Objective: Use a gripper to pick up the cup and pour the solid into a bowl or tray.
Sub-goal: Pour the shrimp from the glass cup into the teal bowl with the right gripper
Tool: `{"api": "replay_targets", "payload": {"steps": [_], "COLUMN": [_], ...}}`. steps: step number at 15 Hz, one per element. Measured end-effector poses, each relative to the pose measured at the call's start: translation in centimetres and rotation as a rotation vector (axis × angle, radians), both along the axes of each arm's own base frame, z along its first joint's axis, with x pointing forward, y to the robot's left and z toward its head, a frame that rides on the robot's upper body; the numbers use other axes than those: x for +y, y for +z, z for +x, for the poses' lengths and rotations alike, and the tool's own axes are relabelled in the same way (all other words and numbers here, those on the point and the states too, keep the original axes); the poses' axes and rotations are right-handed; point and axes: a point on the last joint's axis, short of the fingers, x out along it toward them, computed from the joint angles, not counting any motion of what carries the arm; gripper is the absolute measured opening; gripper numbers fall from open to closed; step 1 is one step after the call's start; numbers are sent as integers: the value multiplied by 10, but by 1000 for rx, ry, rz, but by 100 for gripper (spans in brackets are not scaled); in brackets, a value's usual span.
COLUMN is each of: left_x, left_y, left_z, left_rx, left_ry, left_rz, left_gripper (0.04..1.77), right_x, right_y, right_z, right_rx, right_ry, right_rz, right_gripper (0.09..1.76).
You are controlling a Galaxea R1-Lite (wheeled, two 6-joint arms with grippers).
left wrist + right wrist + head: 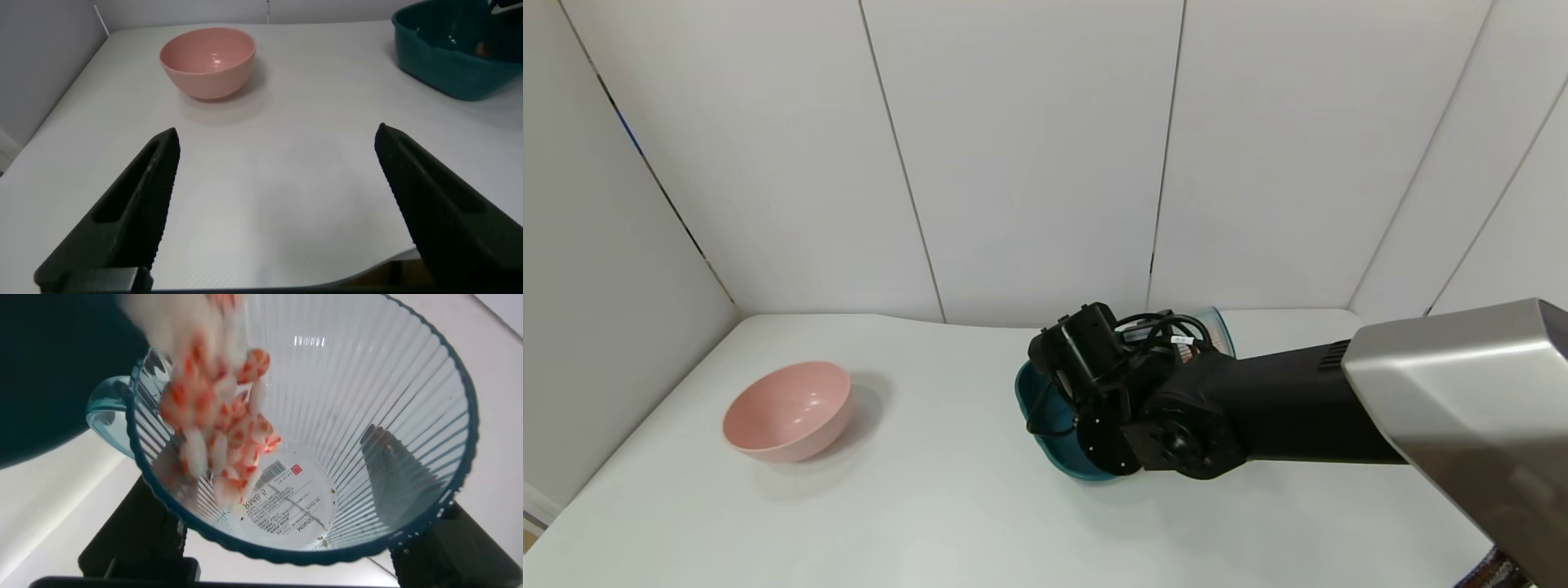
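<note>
We're looking at a plain white bench (947, 506) tucked into a corner, with pale panelled walls (1029, 155) closing it in behind and on both sides. Thin dark seams run between the panels. Light is soft and even, so we only get faint shadows on the benchtop.

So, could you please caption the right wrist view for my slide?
Right gripper tips the ribbed blue cup, orange-and-white pieces sliding toward its rim.
</note>
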Motion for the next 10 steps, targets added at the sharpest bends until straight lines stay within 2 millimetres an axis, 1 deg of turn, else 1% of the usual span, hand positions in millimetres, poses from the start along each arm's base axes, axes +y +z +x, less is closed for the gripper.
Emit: {"api": "replay_targets", "payload": {"steps": [3,10], "left_x": [0,0], "left_y": [0,0], "left_z": [0,0], "left_rx": [0,0], "left_ry": [0,0], "left_rz": [0,0], "left_gripper": [172,172], "right_x": [5,11], "right_y": [-2,-6], "right_z": [-3,-5], "right_rx": [4,20], "right_ry": [-7,8], "right_rz": [-54,-91], "right_gripper": [135,135]}}
